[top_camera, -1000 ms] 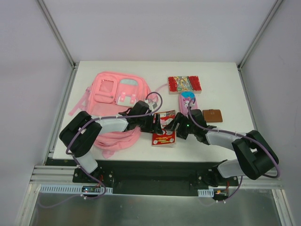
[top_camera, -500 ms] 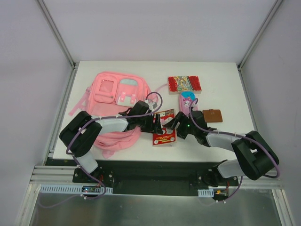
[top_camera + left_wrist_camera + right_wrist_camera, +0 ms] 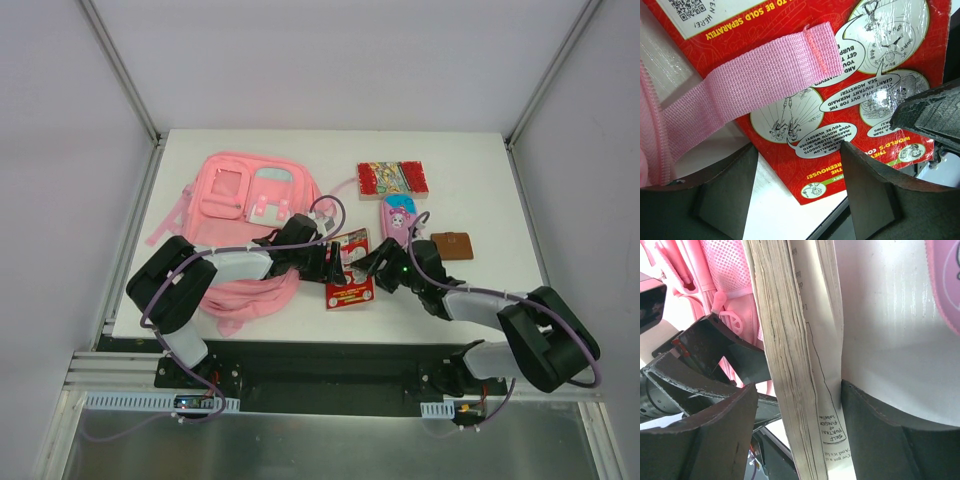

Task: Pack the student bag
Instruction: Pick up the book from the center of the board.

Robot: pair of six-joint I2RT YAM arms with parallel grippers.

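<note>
The pink student bag (image 3: 245,200) lies at the table's left, its mesh side showing in the right wrist view (image 3: 725,270). A red comic-covered book (image 3: 348,272) lies just right of it. One pink bag strap (image 3: 765,75) rests across the book's cover (image 3: 880,30). My left gripper (image 3: 322,262) is partly open, with the book's near corner (image 3: 797,195) between its fingers. My right gripper (image 3: 368,262) is open and straddles the book's page edge (image 3: 785,365). One finger (image 3: 875,440) lies against the book's outer page. A small gap shows at the other finger (image 3: 715,435).
A pink cartoon pencil case (image 3: 400,217) lies right behind my right gripper, also visible in the right wrist view (image 3: 946,280). A red patterned book (image 3: 393,178) sits at the back. A brown wallet (image 3: 452,245) lies to the right. The table's front edge is close below the book.
My right arm has shifted slightly right and its elbow has dropped. The book's far end has shifted slightly up and back. The left arm has barely moved.
</note>
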